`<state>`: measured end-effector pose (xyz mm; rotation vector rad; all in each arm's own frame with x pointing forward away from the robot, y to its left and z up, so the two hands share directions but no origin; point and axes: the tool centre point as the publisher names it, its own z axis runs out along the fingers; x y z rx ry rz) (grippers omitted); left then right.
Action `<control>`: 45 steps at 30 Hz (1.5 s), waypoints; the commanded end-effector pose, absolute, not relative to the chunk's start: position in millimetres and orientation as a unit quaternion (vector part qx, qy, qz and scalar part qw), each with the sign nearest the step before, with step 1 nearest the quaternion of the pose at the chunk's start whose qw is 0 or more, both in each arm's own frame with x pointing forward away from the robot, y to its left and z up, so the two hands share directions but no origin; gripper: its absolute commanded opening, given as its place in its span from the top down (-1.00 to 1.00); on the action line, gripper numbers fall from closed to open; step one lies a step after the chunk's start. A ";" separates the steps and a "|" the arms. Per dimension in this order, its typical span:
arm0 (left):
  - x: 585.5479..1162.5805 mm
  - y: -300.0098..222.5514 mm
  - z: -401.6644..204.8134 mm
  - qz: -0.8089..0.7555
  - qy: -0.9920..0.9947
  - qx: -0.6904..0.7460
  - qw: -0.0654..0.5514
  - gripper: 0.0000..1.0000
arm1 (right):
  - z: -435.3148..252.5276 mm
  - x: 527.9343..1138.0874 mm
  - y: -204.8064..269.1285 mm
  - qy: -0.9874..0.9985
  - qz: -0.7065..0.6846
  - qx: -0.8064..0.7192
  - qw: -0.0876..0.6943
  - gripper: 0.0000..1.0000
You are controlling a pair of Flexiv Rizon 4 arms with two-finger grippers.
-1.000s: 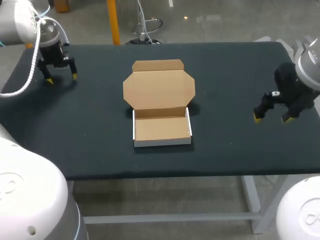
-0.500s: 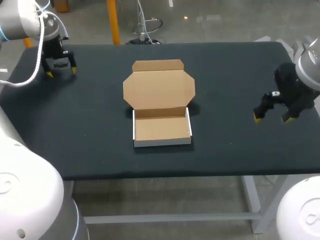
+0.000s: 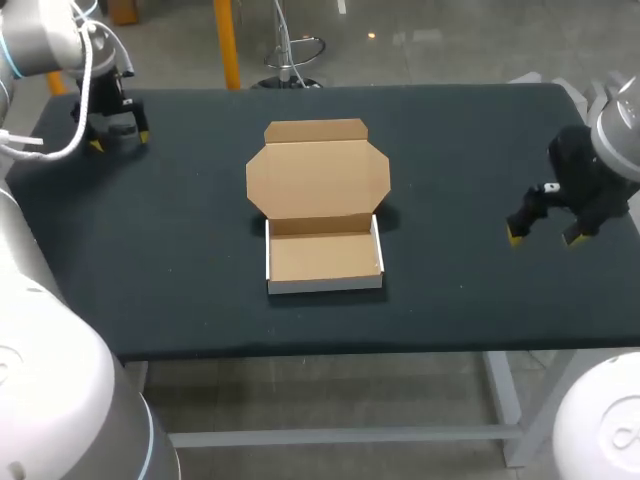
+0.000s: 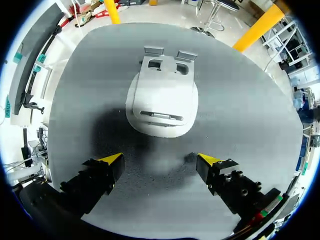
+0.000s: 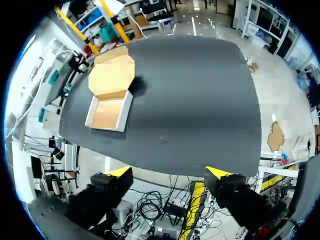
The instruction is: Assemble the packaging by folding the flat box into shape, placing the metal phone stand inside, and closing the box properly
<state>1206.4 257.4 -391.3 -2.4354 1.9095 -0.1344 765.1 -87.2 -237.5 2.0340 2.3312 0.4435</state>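
Left gripper (image 4: 160, 160) was moved to far-left corner over metal phone stand (image 4: 162, 97), jaws apart | right gripper (image 3: 543, 237) unmoved, jaws apart | box (image 3: 322, 250) folded, not closed: stand pick-up judged next.

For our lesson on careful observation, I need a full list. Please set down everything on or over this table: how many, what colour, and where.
table: one, black top, everything else stands on it or hangs over it.
box: one, brown cardboard with white outer walls, in the middle of the table; the tray is folded up and empty, and the lid lies open flat on its far side.
phone stand: one, pale silvery, on the table just ahead of the left gripper; it shows best in the left wrist view.
left gripper: one, black with yellow tips, open, over the table's far left corner.
right gripper: one, black with yellow tips, open and empty, at the table's right side.
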 end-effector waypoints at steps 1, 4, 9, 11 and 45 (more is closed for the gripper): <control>1213.5 258.5 -392.9 -0.004 0.618 -0.786 -0.025 -1.00 | -234.7 764.6 -87.3 0.746 0.139 0.651 0.007 -1.00; 1213.5 258.5 -392.9 -0.004 0.618 -0.786 -0.025 -1.00 | -234.7 764.6 -87.3 0.746 0.139 0.651 0.007 -1.00; 1214.2 259.6 -391.8 -0.005 0.618 -0.786 -0.021 -1.00 | -234.7 764.6 -87.3 0.746 0.139 0.651 0.007 -1.00; 1216.0 261.1 -390.5 -0.007 0.620 -0.784 -0.025 -1.00 | -234.7 764.6 -87.3 0.746 0.139 0.651 0.007 -1.00; 1261.2 272.1 -397.0 -0.002 0.631 -0.775 -0.025 -1.00 | -234.7 764.6 -87.3 0.746 0.139 0.651 0.007 -1.00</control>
